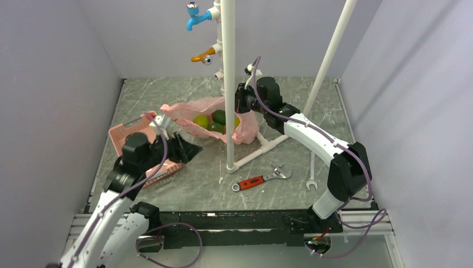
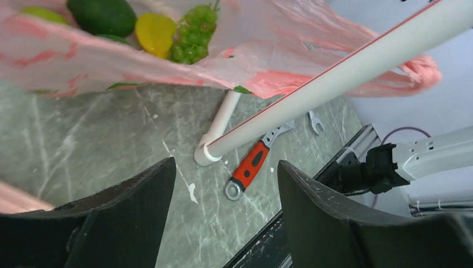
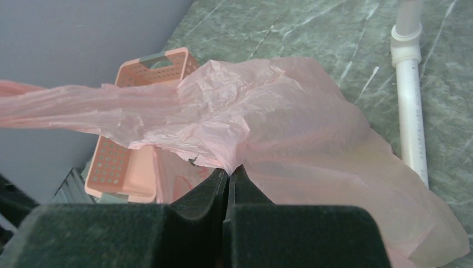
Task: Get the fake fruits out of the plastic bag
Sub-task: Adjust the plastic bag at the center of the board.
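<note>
Thin, crinkly, translucent pink plastic bag (image 1: 245,129) sits mid-table on the grey marble-pattern tabletop (image 1: 290,97), behind the white upright plastic pipe (image 1: 228,84) in the top view. Its film is wrinkled and stretched, with a twisted handle loop (image 2: 421,67) trailing off one side. The mouth is open and the fake fruits are inside: a light green round fruit (image 1: 201,121), a dark green oval fruit (image 1: 218,116), a yellow one (image 2: 155,32) and a small green grape bunch (image 2: 192,36). All are smooth, glossy plastic, clustered together and touching.

Right gripper (image 3: 227,172) is clenched on a fold of the bag's film, fingers pressed together with pink plastic pinched between them; in the top view it is at the bag's right edge (image 1: 241,103).

Left gripper (image 2: 224,167) is spread wide with nothing between its black fingers (image 2: 139,195), hovering near the bag's left end and not touching it.

Rigid pink slotted basket (image 1: 124,135) lies under the left arm. Red-handled adjustable wrench (image 1: 261,180) and silver open-end wrench (image 1: 311,173) lie on the near side of the table, well apart from the bag.
</note>
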`<act>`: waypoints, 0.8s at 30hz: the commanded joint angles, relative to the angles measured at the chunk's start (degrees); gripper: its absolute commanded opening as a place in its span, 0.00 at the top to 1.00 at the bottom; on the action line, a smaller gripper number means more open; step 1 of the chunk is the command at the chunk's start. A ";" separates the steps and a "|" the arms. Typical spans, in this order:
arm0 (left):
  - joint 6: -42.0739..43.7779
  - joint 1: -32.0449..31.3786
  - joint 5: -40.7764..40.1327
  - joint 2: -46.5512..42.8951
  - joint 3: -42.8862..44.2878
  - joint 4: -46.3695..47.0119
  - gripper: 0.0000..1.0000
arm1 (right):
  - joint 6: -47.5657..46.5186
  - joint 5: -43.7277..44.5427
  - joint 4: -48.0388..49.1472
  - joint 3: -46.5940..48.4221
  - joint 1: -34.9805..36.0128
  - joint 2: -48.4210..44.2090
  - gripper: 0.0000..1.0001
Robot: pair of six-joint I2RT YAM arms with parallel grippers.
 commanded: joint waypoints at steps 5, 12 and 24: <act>1.09 -10.96 -8.09 18.69 8.86 18.28 0.45 | 0.38 -0.85 2.13 3.43 0.77 -3.91 1.00; -1.72 -11.94 -18.62 29.88 3.43 27.78 0.52 | 2.17 -1.14 3.27 3.97 0.80 -4.53 1.00; -8.67 -16.70 -23.82 33.11 -12.42 28.42 0.55 | 1.18 -1.56 3.25 3.49 0.74 -6.45 1.00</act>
